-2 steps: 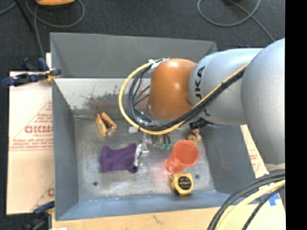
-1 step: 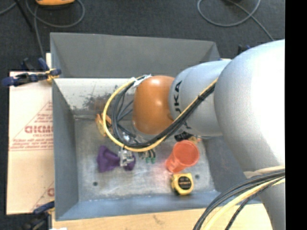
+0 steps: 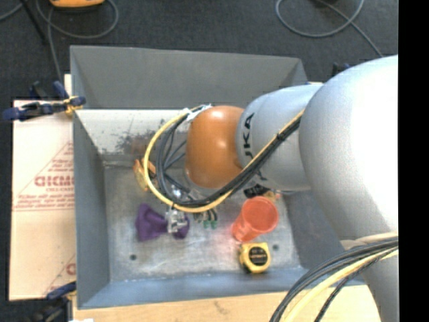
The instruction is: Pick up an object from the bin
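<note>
Near-left on the bin (image 3: 90, 180) floor I see a crumpled purple thing (image 3: 149, 223), long axis roughly left-right, wide end left. Gripper (image 3: 176, 215) sits at its right end; can't tell if it's apart or clamped. Orange cup (image 3: 256, 220) lies to the right, yellow tape measure (image 3: 255, 257) nearer. Arm's orange cover (image 3: 213, 146) blocks my view.
</note>
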